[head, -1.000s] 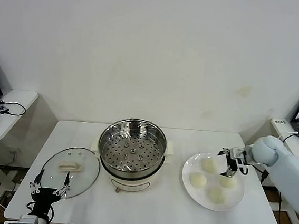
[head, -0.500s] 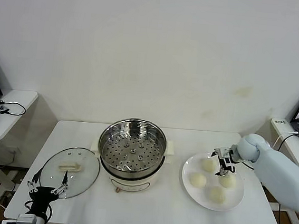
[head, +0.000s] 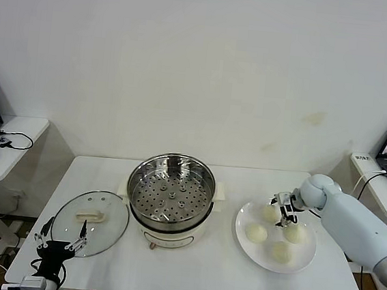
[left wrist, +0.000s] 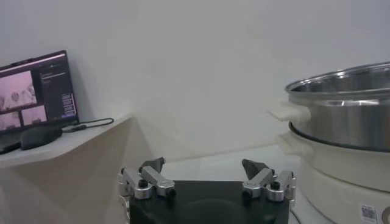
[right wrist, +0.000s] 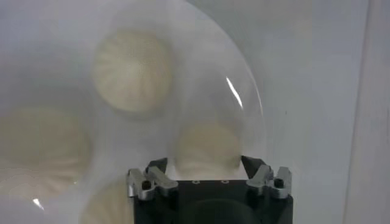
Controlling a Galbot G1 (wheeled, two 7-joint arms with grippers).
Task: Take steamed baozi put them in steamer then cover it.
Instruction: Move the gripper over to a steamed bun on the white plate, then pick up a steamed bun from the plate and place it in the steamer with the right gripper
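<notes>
A plain white wall backs a white desk [head: 188, 268] that carries everything here. The steamer [head: 171, 196] stands at the middle of the desk, nearer its rear edge, its shiny pot uncovered and the perforated tray inside bare. Its glass lid [head: 91, 214] lies flat toward the desk's left edge, just beside the steamer's base. Toward the right edge sits a white plate [head: 242, 222] holding all four steamed baozi [head: 256, 233], close together. The right gripper [head: 281, 210] hangs low over the plate's rear part, at the rearmost bun; in the right wrist view its fingers [right wrist: 152, 173] stand apart with one bun between them, the tips close to its sides, though I cannot tell whether they touch it. The left gripper [head: 60, 244] hovers at the desk's front left corner, by the lid's front rim, fingers spread wide and holding nothing. Small side tables with laptops stand off both ends of the desk.
</notes>
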